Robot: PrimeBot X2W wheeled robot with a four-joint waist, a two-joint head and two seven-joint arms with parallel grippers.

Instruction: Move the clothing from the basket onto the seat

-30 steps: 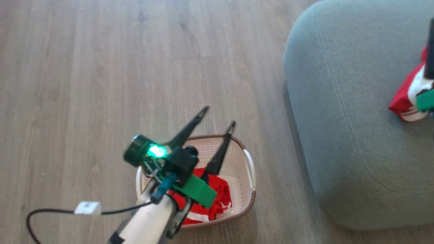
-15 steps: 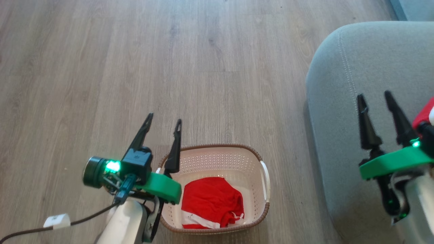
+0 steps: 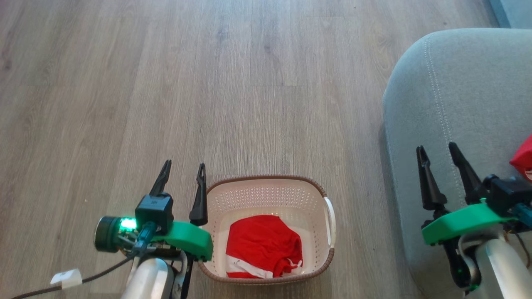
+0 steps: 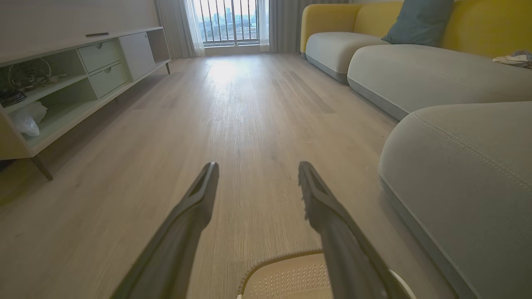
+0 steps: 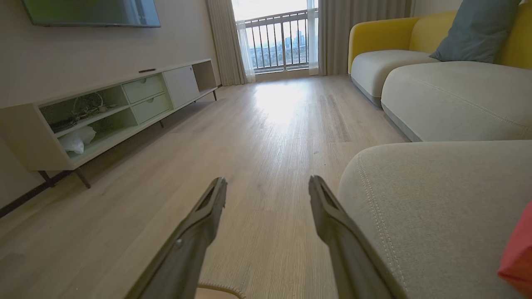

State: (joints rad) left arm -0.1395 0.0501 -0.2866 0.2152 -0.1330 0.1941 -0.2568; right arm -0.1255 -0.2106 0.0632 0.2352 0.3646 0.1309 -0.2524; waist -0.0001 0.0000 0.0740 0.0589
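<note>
Grey-green seat (image 3: 457, 104) on the right, some red clothing (image 3: 524, 158) at its right edge. Basket (image 3: 266, 179) on the floor (image 3: 208, 83) left of it, more clothing (image 3: 262, 249) inside. Left gripper (image 3: 183, 166) by the basket, right gripper (image 3: 436, 146) over the seat, both spread wide, empty.

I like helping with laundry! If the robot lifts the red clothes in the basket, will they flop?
Probably floppy: the red garment lies crumpled in soft folds in the basket. It is likely light, since it looks like thin cloth. It would probably dangle when lifted.
</note>
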